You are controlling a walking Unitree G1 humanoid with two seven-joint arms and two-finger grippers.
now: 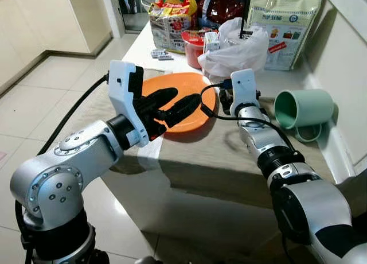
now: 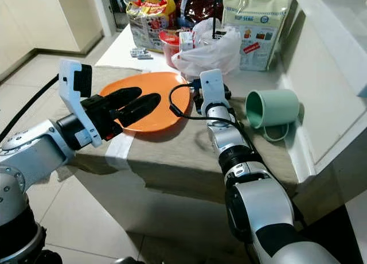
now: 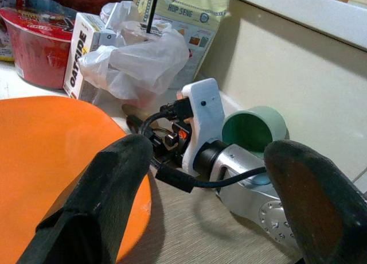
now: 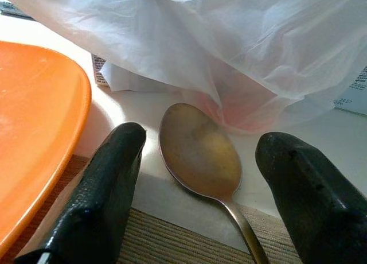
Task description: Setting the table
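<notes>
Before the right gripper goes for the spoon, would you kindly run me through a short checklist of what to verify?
1. Right gripper open: ok.
2. Spoon lies between its fingers: ok.
3. Spoon free of the plastic bag: cannot tell; the bag hangs close over the bowl.
4. Orange plate flat on the mat: ok.
5. Left gripper away from the spoon: ok, it hovers open over the plate.
6. Green mug upright: not ok, on its side.
</notes>
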